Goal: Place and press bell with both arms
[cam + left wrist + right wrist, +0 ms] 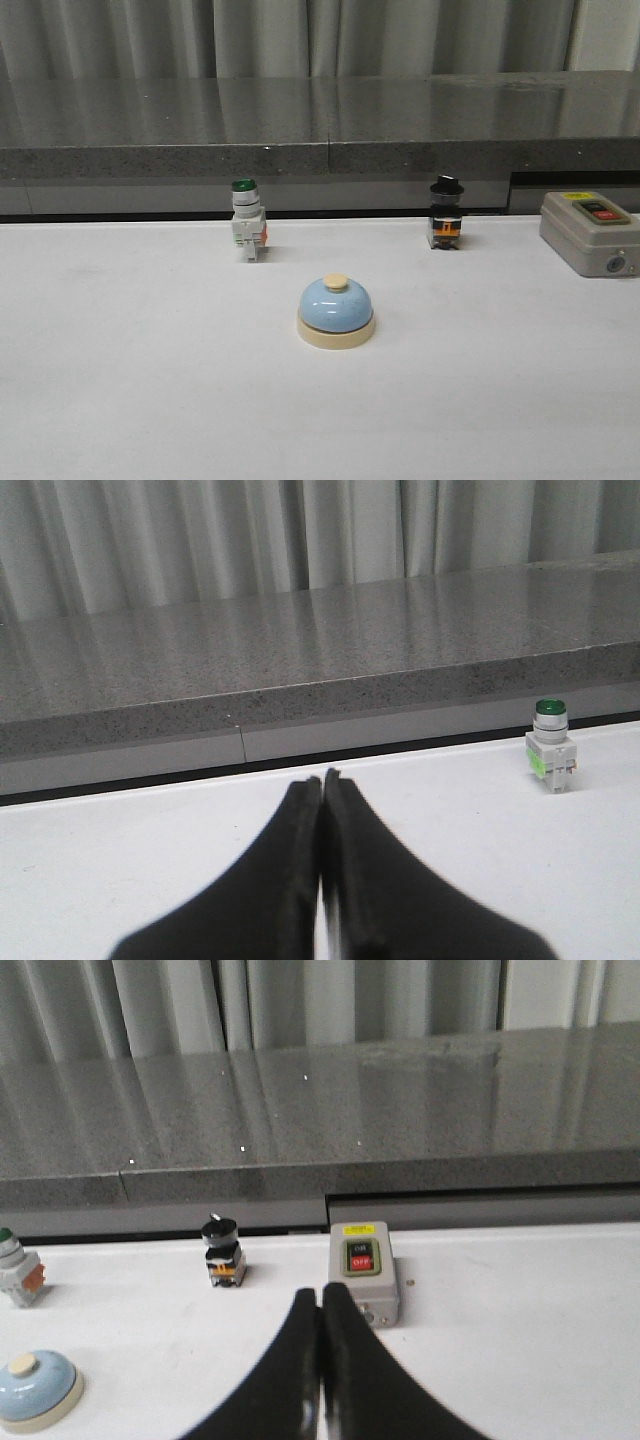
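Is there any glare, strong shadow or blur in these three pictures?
Front view: soft even light, only a faint shadow by the bell, and a dull sheen on the grey ledge. Left wrist view: the left hand looks soft, close to the lens. Right wrist view: the right hand is likewise soft, and the ledge reflects the curtain.
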You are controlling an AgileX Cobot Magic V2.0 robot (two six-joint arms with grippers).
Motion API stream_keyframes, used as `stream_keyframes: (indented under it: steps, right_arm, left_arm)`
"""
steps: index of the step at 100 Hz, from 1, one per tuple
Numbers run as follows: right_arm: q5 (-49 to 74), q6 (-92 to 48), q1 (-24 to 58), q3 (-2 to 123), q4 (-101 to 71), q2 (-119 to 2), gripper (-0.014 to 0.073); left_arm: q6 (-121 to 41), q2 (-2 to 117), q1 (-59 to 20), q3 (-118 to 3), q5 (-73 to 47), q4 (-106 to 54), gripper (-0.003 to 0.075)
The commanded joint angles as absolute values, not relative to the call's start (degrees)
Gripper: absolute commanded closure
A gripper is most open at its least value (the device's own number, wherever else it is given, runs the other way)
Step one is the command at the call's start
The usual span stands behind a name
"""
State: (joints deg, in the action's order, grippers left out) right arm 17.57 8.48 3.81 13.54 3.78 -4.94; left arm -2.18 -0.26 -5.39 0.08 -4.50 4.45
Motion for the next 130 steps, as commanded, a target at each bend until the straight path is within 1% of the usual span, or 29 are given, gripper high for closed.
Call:
stream_keyframes:
  steps: [1,16,28,44,66,80,101,130]
  right_arm:
    - [23.2,8.1,3.4,22.6,3.7,-11.5,0.0653]
    - [39.5,8.1,3.4,35.1,3.7,-23.1,0.0653]
    - [44.8,8.1,3.4,40.4,3.7,-30.0,0.0653]
    - [45.3,8.1,3.4,41.7,3.7,-35.2,0.0653]
    - [45.5,8.0,3.4,41.7,3.6,-38.8,0.0653]
    - [43.8,4.9,4.5,41.7,1.2,-43.6,0.0653]
    - [39.4,2.3,9.9,43.8,-2.8,-56.2,0.0653]
    - [35.2,2.3,21.1,55.7,-2.9,-75.2,0.0653]
  left_arm:
    - [-1.7,-1.8,-5.4,2.4,0.6,3.9,0.074]
    - [-1.7,-1.8,-5.4,2.4,0.6,3.9,0.074]
    - [-1.7,-1.8,-5.4,2.4,0.6,3.9,0.074]
    - [-1.7,-1.8,-5.4,2.4,0.6,3.9,0.074]
    - [-1.7,-1.8,-5.4,2.4,0.6,3.9,0.074]
    - [-1.7,-1.8,-5.4,2.4,0.6,3.9,0.074]
    - [-1.7,-1.8,-5.4,2.4,0.6,3.9,0.0739]
    - [-1.7,-1.8,-5.4,2.4,0.6,3.9,0.074]
